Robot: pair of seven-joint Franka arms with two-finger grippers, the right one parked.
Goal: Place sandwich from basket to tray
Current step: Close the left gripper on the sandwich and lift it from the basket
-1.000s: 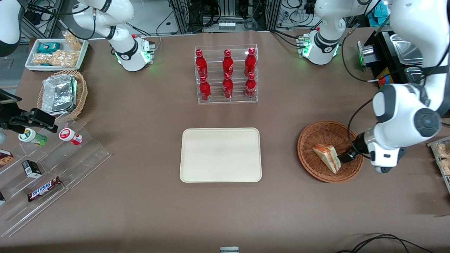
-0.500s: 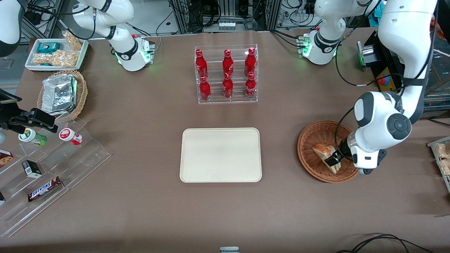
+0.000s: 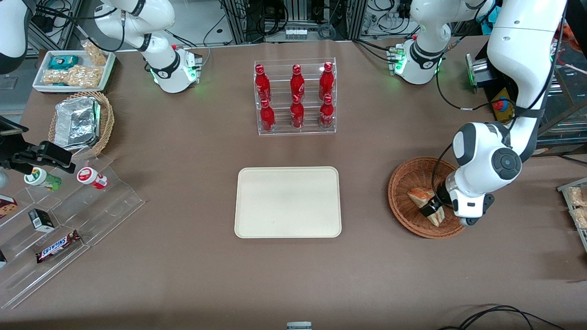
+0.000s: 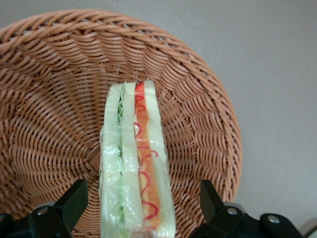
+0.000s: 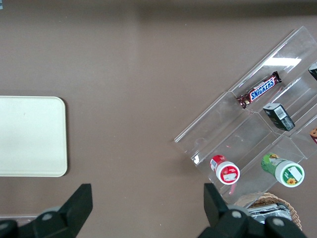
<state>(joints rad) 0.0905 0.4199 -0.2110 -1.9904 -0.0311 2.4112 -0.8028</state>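
**Gripper is coming down to the sandwich; the lift has not started**

The sandwich [image 3: 426, 201] lies inside the reddish-brown wicker basket [image 3: 403, 183], standing on edge with its bread and filling layers facing up. In the wrist view, the sandwich [image 4: 134, 168] runs straight between the two spread fingers [image 4: 74, 201], with a clear gap of wicker showing on each side. The left gripper [image 3: 430, 208] is therefore open, still above the wedge, not yet pinching it.

Nothing of the task is finished. The cream tray [image 3: 287, 202] sits bare at about 9 o'clock from the basket, well apart from it. Judging from this, what remains is lowering to and closing on the sandwich, raising it over the basket rim, carrying it toward 9 o'clock and setting it on the tray.
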